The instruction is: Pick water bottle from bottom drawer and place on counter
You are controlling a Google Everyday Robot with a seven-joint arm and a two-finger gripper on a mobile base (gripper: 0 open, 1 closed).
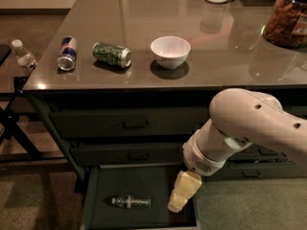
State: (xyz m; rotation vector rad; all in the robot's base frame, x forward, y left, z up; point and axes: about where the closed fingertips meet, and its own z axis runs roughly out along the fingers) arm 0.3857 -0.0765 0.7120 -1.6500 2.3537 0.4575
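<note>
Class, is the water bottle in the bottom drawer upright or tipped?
Tipped: the water bottle lies flat on the bottom drawer floor; end effector right of it.

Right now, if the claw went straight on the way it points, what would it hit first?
The claw, low over the open drawer, would probably meet its floor first, right of the bottle; depth is unclear.

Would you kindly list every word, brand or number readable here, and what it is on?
No text can be read.
The blue and silver can: print blurred.
The green can: print blurred.
The water bottle in the bottom drawer, left of the pincer: label blurred.
The jar: label blurred.
</note>
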